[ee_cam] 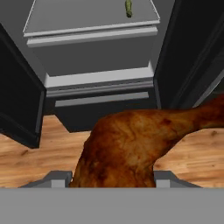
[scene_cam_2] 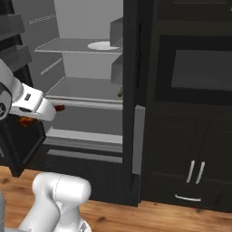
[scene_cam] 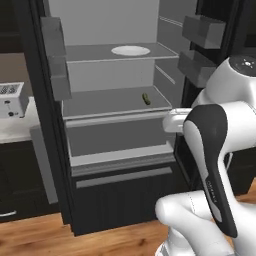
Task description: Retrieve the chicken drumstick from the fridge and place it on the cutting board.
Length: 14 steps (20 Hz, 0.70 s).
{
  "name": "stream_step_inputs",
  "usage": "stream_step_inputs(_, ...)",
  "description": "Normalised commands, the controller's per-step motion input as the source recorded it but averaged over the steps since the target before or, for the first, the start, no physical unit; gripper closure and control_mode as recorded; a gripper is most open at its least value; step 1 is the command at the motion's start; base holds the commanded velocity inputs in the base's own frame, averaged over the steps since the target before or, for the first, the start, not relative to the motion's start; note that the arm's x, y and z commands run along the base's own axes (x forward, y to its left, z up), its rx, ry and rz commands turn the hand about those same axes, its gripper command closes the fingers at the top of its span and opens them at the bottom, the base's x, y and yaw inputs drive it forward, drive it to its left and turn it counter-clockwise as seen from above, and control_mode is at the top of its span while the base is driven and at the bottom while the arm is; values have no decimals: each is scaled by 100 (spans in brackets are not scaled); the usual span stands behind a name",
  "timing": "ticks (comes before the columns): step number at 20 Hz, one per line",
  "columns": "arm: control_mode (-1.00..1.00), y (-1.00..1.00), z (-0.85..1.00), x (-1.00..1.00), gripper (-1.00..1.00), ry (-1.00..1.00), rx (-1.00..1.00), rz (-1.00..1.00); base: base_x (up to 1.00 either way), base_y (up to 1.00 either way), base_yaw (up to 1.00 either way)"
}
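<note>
Here, chicken drumstick [ee_cam: 131, 148] clamped between the end effector [ee_cam: 113, 178] fingers, thin end sticking out sideways, fridge [ee_cam: 94, 52] open ahead.

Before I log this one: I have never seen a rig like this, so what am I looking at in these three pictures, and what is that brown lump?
It is a rendered kitchen with a white robot arm on a driving base. Two pictures come from cameras on the base, behind the arm to its left and right, both facing the open fridge. The third comes from a camera on the hand, looking along the tool.

The brown lump there is the chicken drumstick, very close to the lens. The tool is shut on it, a finger tip showing on either side. In the right base view a bit of the meat pokes out beside the wrist, in front of the fridge.

Inside the fridge, a round white plate lies on an upper shelf and a small green pickle-like item on the shelf below. A toaster sits on the counter at left.
</note>
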Motion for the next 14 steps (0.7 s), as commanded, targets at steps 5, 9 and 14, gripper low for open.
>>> stream_step_inputs(5,100,0,0,0,100,0,0,0,-47,58,-7)
stream_step_inputs(9,100,0,0,0,100,0,0,0,-55,65,-9)
stream_step_inputs(14,100,0,0,0,100,0,0,0,-52,85,-9)
